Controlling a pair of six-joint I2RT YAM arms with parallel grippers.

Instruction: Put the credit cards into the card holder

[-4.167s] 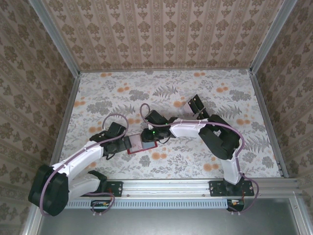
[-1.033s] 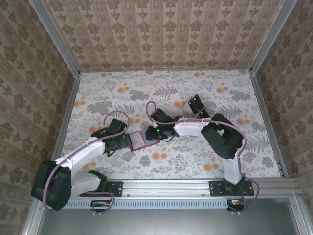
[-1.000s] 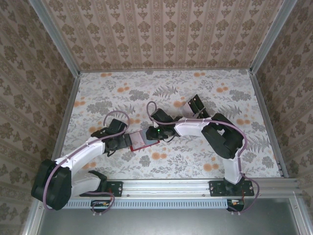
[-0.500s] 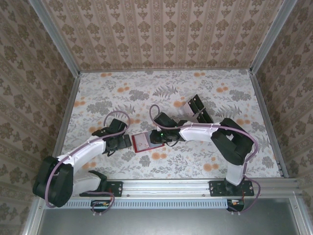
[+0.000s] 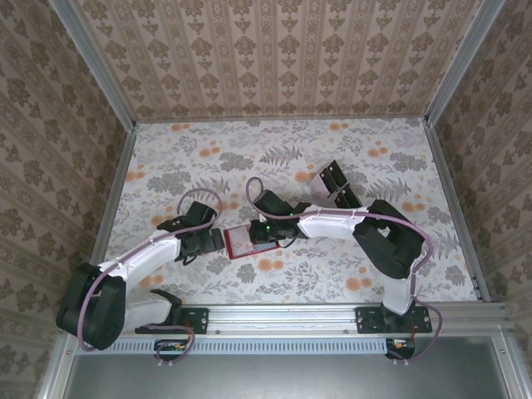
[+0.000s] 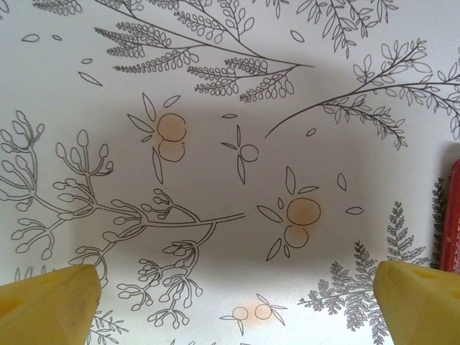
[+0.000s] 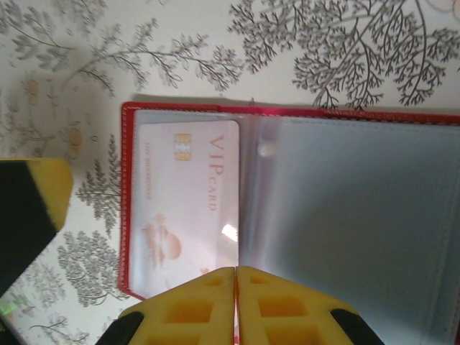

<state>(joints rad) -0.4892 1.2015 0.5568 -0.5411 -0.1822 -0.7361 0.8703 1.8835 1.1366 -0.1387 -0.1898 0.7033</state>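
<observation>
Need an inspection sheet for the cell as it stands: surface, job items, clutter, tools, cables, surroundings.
surface: floral-print table, flat, no spills seen.
job's things: red card holder lies open on the table; a pale VIP card sits in one clear sleeve, the other looks empty.
clutter: a black bracket-like thing stands beyond the right arm, apart from the holder.
tools: left tool open over bare table, the holder's red edge just to one side; right tool shut at the holder's near edge.
cables: purple cable loops run along both arms, off the holder.
surroundings: patterned walls on three sides, metal rail at the near edge.
</observation>
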